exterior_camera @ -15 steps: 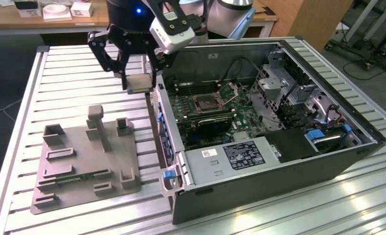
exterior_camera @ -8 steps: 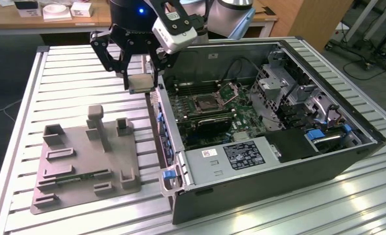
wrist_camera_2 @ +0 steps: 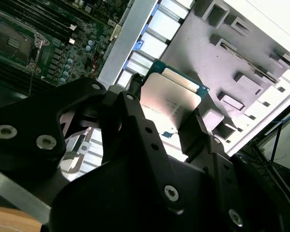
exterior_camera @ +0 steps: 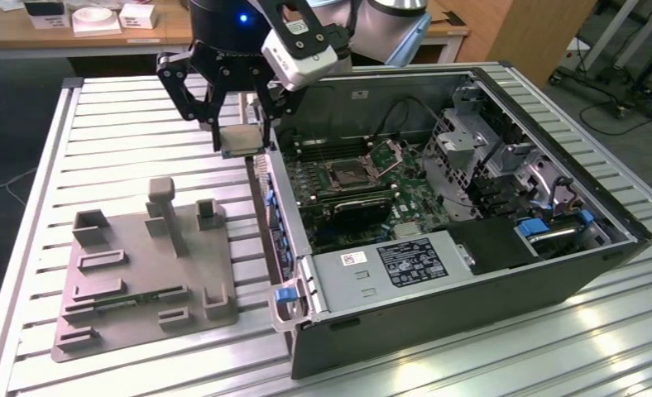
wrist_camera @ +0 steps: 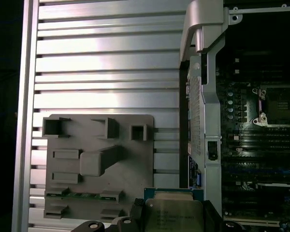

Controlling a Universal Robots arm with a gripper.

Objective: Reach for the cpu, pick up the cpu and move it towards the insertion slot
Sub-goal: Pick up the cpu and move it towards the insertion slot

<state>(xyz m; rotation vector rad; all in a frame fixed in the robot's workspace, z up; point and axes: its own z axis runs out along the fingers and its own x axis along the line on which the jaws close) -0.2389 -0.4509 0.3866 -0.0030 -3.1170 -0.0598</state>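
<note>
CPU held above the bench beside the open computer case

In the exterior view the gripper (exterior_camera: 241, 136) has its black jaws closed on the cpu (exterior_camera: 242, 141), which hangs clear of the ribbed metal bench (exterior_camera: 138, 132), just outside the computer case (exterior_camera: 448, 231) on the exterior view's left of its near wall. Inside the case, the insertion slot (exterior_camera: 352, 174) sits on the green board with its bracket raised. A grey fixture plate (exterior_camera: 144, 273) lies on the bench, on the exterior view's left of the case.
</note>
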